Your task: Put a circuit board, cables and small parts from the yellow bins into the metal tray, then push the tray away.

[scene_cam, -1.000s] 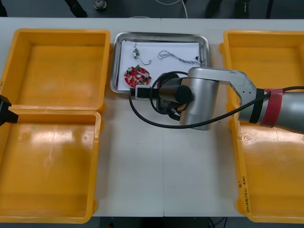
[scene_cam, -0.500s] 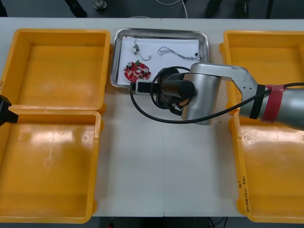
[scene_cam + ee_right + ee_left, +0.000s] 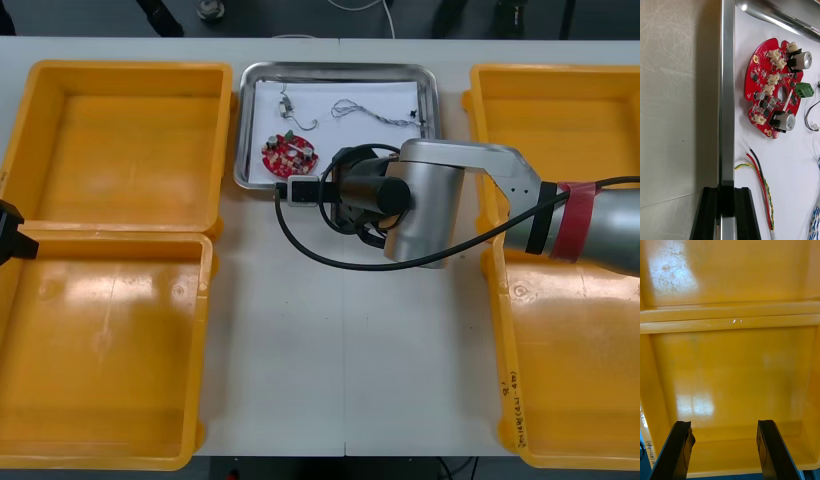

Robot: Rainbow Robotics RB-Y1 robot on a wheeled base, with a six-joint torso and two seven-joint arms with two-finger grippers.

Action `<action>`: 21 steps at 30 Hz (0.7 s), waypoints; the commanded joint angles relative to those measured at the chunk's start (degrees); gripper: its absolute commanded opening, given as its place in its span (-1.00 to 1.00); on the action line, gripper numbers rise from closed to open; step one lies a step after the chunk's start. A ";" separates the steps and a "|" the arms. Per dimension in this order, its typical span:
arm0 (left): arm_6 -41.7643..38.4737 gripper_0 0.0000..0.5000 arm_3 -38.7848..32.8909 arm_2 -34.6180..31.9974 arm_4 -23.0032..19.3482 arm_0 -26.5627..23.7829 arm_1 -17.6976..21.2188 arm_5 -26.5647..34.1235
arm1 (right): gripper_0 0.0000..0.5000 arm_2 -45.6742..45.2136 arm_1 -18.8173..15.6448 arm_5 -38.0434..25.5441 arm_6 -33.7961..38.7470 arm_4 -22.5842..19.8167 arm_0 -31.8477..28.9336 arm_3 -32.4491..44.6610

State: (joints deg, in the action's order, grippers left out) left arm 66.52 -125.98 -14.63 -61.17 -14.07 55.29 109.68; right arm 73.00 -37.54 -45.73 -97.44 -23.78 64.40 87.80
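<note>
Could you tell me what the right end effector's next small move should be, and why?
Probably push the metal tray straight away from the robot: the right end effector is shut on the tray's near rim, the circuit board and cables lie inside, and the left end effector hangs open over a yellow bin.

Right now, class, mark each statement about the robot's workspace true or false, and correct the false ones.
1. The right end effector is shut on the metal tray at its near rim. True.
2. The left end effector is open above a yellow bin. True.
3. The red circuit board lies in a yellow bin. False: it lies in the tray.
4. The red and yellow cable hangs from the right end effector. False: it lies inside the tray, near the board.
</note>
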 commanded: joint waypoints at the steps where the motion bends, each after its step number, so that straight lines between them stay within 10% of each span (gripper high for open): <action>1: 3.00 1.00 -0.84 -1.63 0.34 0.89 2.63 0.32 | -0.11 0.47 -1.49 0.55 -1.79 0.66 3.10 0.44; 7: 3.00 1.00 -0.84 -1.63 0.34 0.89 2.63 0.32 | 1.00 0.47 -1.49 0.46 -1.79 0.58 3.10 0.44; 21: 3.00 1.00 -0.84 -1.63 0.34 0.89 2.63 0.32 | 1.00 -0.23 -1.49 -7.62 -0.47 0.05 3.19 5.72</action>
State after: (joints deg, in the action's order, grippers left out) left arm 66.52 -125.98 -14.63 -61.17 -14.07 55.29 109.68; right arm 73.00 -37.55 -52.01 -97.44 -23.72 64.54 90.25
